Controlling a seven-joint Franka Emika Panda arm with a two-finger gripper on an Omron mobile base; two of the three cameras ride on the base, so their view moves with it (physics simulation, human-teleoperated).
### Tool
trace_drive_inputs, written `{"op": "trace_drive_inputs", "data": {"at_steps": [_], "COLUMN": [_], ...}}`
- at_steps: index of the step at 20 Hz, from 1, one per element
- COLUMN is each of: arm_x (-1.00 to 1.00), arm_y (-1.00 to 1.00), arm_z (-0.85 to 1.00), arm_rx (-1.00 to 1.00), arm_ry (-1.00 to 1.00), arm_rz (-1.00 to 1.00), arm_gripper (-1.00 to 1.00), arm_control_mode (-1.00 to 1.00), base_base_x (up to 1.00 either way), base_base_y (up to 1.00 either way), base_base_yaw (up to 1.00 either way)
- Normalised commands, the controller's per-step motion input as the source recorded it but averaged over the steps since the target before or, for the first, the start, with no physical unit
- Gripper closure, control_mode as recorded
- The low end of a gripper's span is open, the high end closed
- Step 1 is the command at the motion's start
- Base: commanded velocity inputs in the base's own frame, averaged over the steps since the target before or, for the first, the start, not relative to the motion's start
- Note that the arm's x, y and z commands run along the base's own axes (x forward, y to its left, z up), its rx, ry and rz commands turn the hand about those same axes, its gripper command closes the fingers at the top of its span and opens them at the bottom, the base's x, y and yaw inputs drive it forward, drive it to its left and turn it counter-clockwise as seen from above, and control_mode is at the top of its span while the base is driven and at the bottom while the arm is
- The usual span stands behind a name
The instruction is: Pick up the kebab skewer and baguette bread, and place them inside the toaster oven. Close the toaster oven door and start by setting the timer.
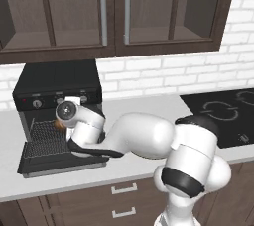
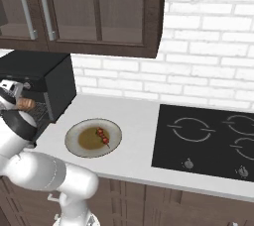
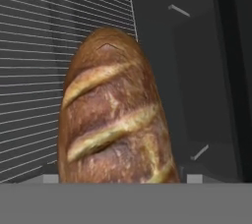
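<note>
Oven rack (image 3: 29,70), fingers wide, baguette (image 3: 113,115) between

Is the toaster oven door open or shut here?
Open: the toaster oven door lies dropped flat on the counter, exposing the wire rack.

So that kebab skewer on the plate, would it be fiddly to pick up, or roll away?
Probably fiddly: the kebab skewer looks thin and lies flat on the plate, leaving little to grab. It likely stays stiff, being a straight stick. The red and dark chunks threaded on it should keep it from rolling far, though it might slide on the smooth plate.
</note>
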Motion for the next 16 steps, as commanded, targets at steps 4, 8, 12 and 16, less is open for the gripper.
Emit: {"op": "trace_drive_inputs", "data": {"at_steps": [4,8,12,16], "arm_x": [0.23,0.14,0.01,0.0], "arm_y": [0.17,0.17,0.07,0.02], "arm_z": [-0.18,-0.02,0.0,0.0], "arm_rx": [0.0,0.0,0.0,0.0], "arm_ry": [0.0,0.02,0.0,0.0], "arm_rz": [0.0,0.0,0.0,0.0], "arm_gripper": [1.0,1.0,1.0,1.0], "arm_control_mode": [-1.0,-1.0,-1.0,-1.0], "base_base_x": [0.0,0.0,0.0,0.0], "base_base_y": [0.0,0.0,0.0,0.0], "base_base_yaw": [0.0,0.0,0.0,0.0]}}
